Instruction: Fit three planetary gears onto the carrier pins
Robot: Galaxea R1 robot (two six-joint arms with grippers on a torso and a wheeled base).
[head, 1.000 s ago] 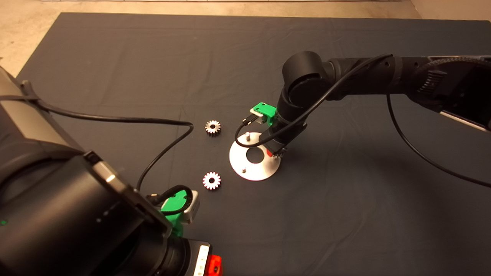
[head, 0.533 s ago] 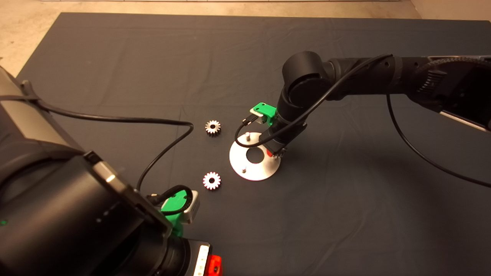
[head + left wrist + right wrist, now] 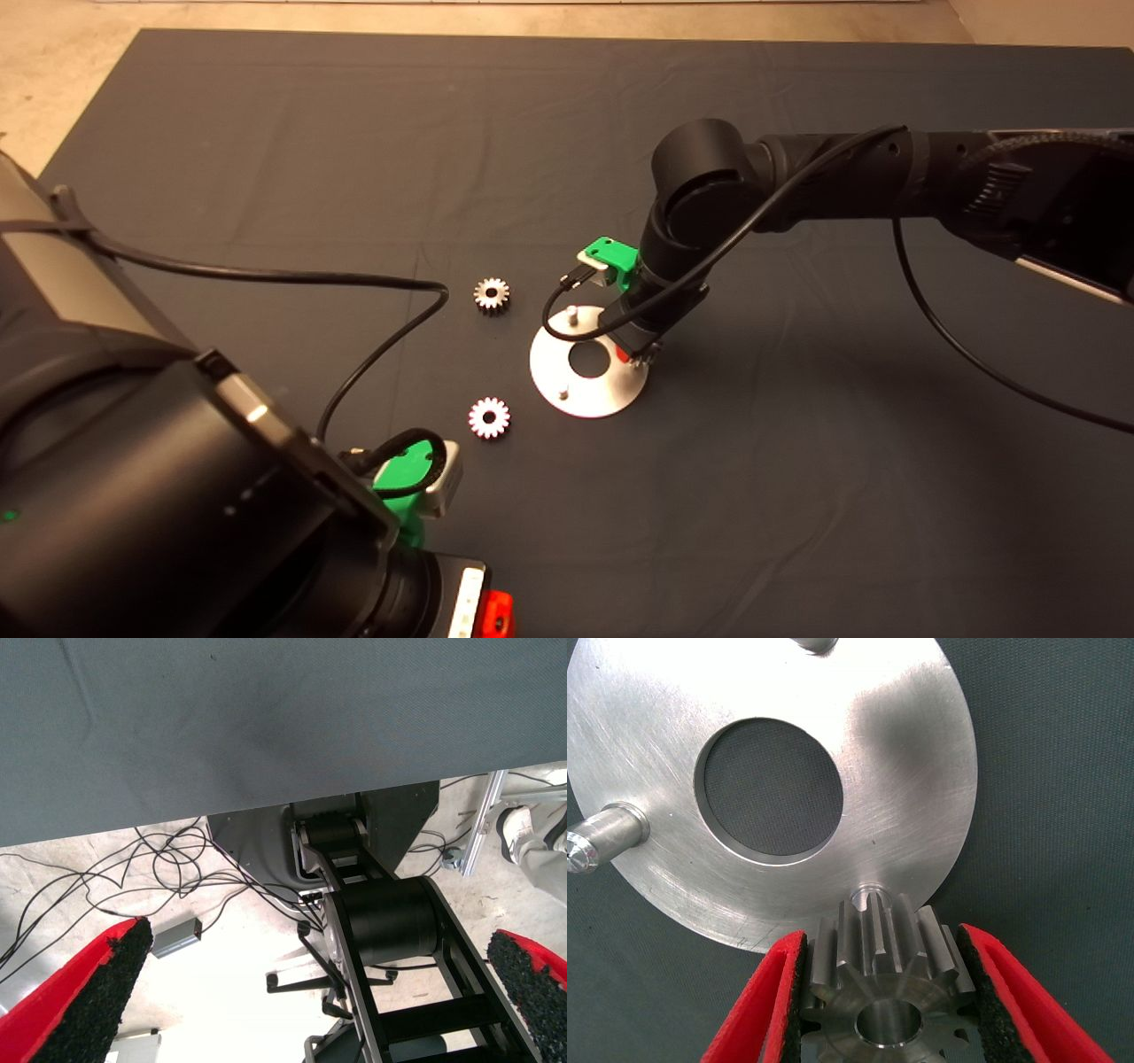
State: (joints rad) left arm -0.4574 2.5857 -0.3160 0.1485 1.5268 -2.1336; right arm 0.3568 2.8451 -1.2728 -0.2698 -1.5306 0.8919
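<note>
Planetary gears: two lie loose on the mat (image 3: 266,133) left of the carrier disc (image 3: 589,390), one (image 3: 492,293) farther back, one (image 3: 488,417) nearer. Left gripper (image 3: 310,992) waits wide open at lower left. Right gripper (image 3: 886,992) pinches a silver, stubby-toothed third gear (image 3: 881,992) over the disc's right pin (image 3: 866,899); judging by this, the next move is lowering its bore onto that pin.

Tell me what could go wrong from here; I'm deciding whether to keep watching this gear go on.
1. The gear in the right gripper sits over the third pin, whose base just shows beyond its teeth. Bore and pin may be slightly off, so it could jam or tilt.
2. That pin is near the disc's rim; pressing off-centre might tip or slide the disc on the mat.
3. The pads grip only tooth tips, so the gear could twist.
</note>
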